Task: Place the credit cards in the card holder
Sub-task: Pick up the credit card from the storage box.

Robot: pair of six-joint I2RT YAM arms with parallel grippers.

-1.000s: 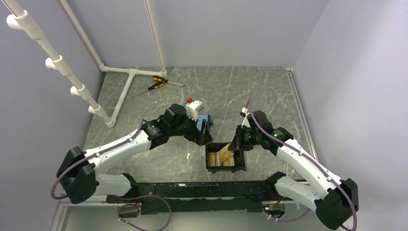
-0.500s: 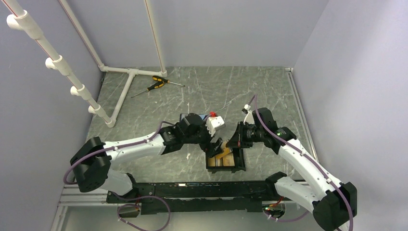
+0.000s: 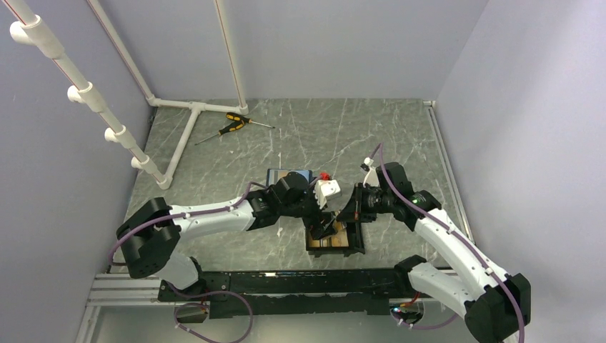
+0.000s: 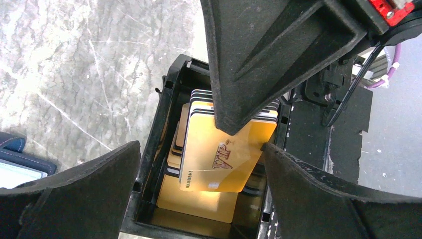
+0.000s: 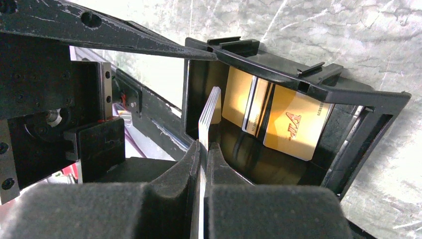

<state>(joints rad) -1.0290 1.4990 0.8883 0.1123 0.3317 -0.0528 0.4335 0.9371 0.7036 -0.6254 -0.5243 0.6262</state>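
Note:
The card holder [image 3: 355, 248] is a black open-top tray near the table's front edge, also seen as card holder [image 4: 154, 134] and card holder [image 5: 348, 94]. Several gold credit cards [image 4: 199, 201] lie inside it. My right gripper [image 3: 351, 213] is shut on a thin stack of credit cards [image 4: 224, 149], top one marked VIP, tilted over the tray. That stack of cards [image 5: 210, 112] shows edge-on between the right gripper [image 5: 203, 147] fingers. My left gripper [image 3: 325, 225] is open, and the left gripper [image 4: 200, 149] has one finger on each side of the tray, holding nothing.
A dark blue wallet [image 3: 289, 175] lies just behind the left arm, its corner showing as wallet [image 4: 15, 159]. A yellow-black screwdriver [image 3: 232, 125] and a white pipe frame [image 3: 193, 107] sit at the back left. The black base rail [image 3: 286, 282] runs along the near edge.
My left arm has swung right from the wallet and come down over the tray, jaws still open. The right gripper has stayed at the tray with its cards.

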